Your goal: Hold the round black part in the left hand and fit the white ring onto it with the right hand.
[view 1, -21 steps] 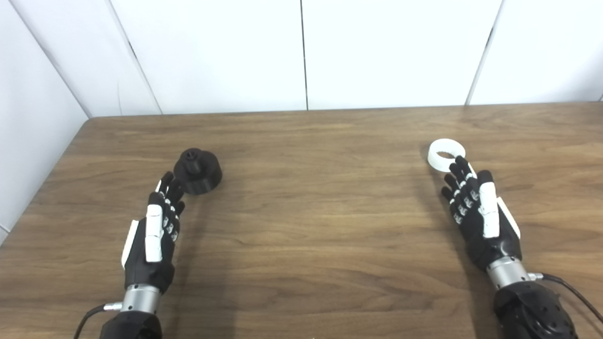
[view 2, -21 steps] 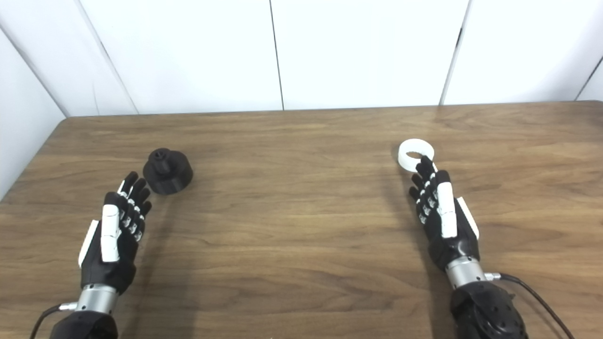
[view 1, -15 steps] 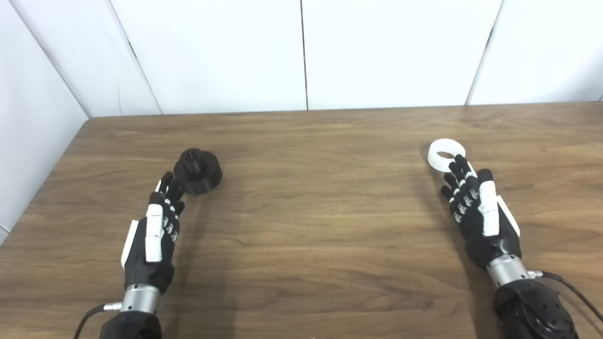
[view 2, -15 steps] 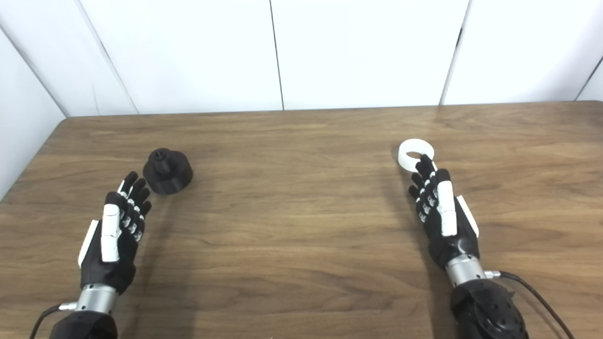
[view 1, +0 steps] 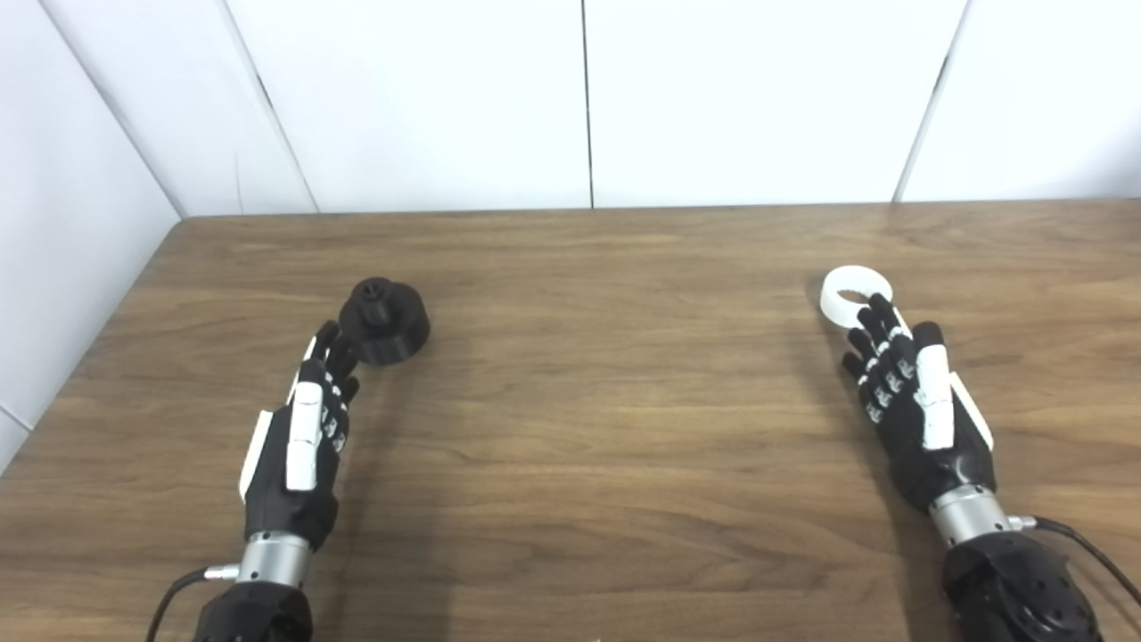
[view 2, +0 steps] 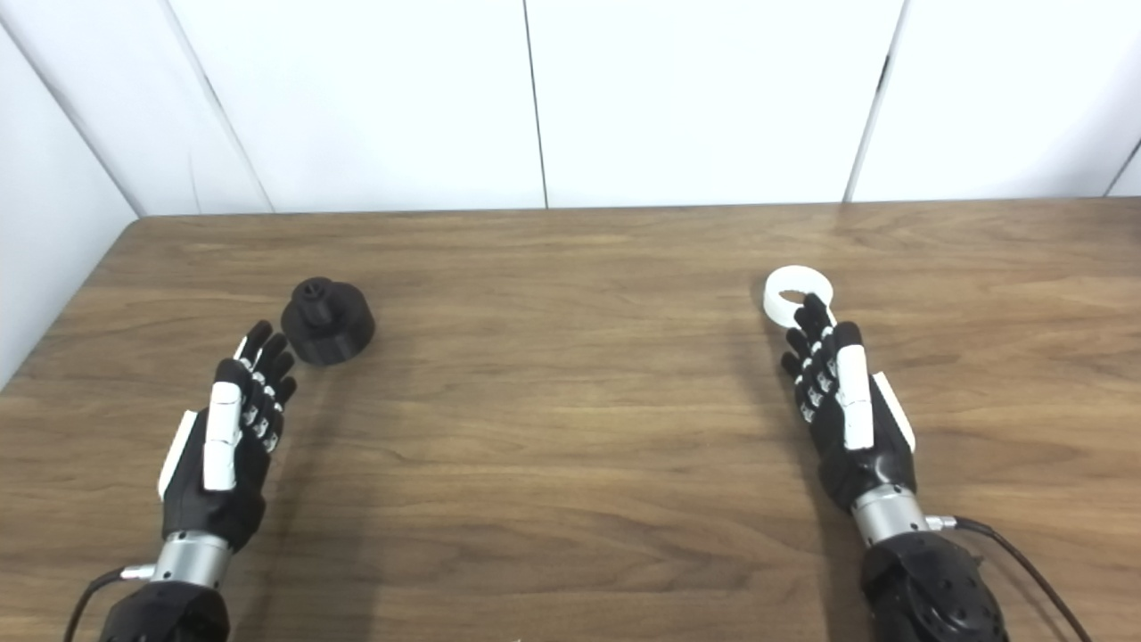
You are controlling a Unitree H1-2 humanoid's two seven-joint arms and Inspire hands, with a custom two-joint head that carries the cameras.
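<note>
A wooden table [view 1: 570,428] fills most of the scene and is backed by white wall panels [view 1: 446,98]. Two black arms are seen entering from the bottom edge, one at each side.

The left hand [view 1: 303,446] is held flat over the table's left part, fingers stretched out and slightly apart, nothing held. Its fingertips [view 1: 332,343] are seen just beside the near left edge of the round black part [view 1: 385,308]; contact cannot be told. The black part is set upright on the table, a small knob showing on its top.

The right hand [view 1: 918,410] is held the same way over the right part, fingers extended and apart, nothing gripped. Its fingertips [view 1: 874,310] are seen at the near edge of the white ring [view 1: 856,294], overlapping it in both views; whether the ring is touched cannot be told. The ring is laid flat on the table, hole facing up, well apart from the black part.

A thin black cable [view 1: 1087,553] is seen at the right wrist, another [view 1: 169,597] at the left wrist.
</note>
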